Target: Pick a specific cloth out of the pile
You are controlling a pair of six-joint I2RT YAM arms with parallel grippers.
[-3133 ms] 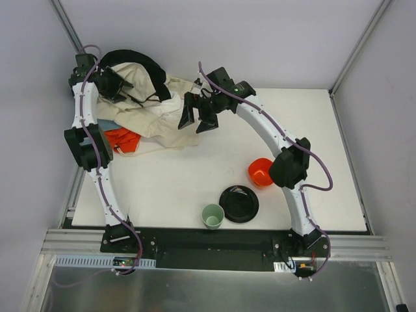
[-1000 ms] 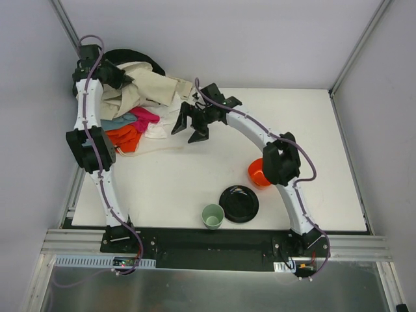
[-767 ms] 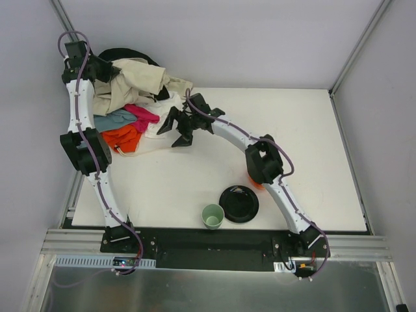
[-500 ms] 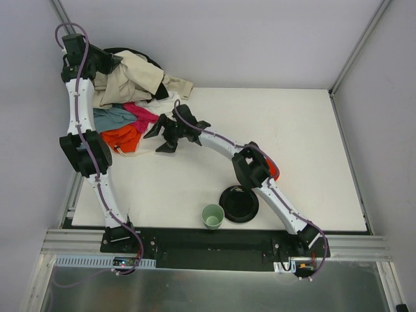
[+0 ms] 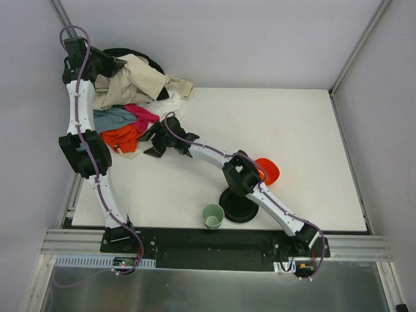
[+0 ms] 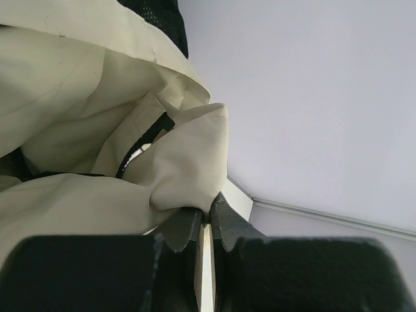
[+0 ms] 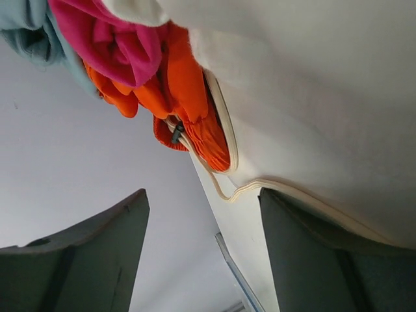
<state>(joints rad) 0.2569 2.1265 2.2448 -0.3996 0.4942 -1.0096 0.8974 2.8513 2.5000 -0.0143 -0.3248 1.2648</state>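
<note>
The cloth (image 5: 120, 138), bright orange-red, lies at the near left edge of the pile (image 5: 133, 88), under a magenta-pink piece (image 5: 142, 117) and a teal one (image 5: 110, 119). My right gripper (image 5: 150, 142) is open just right of the cloth, low over the table. In the right wrist view the cloth (image 7: 192, 107) lies ahead of the open right gripper (image 7: 205, 224), apart from both fingers, with a cream cord (image 7: 250, 187) trailing from it. My left gripper (image 5: 109, 65) is shut on the pile's beige fabric (image 6: 97, 130), held up at the back left corner; the left gripper (image 6: 207, 218) pinches a fold.
An orange bowl (image 5: 268, 170) sits behind the right arm's elbow. A black plate (image 5: 238, 205) and a pale green cup (image 5: 212, 216) stand near the front edge. Walls close in at the left and back of the pile.
The right arm swung left across the table to the orange-red cloth, its jaws narrowing a little. The left gripper lifted the beige fabric up and back, uncovering the pink piece and more of the teal one.
</note>
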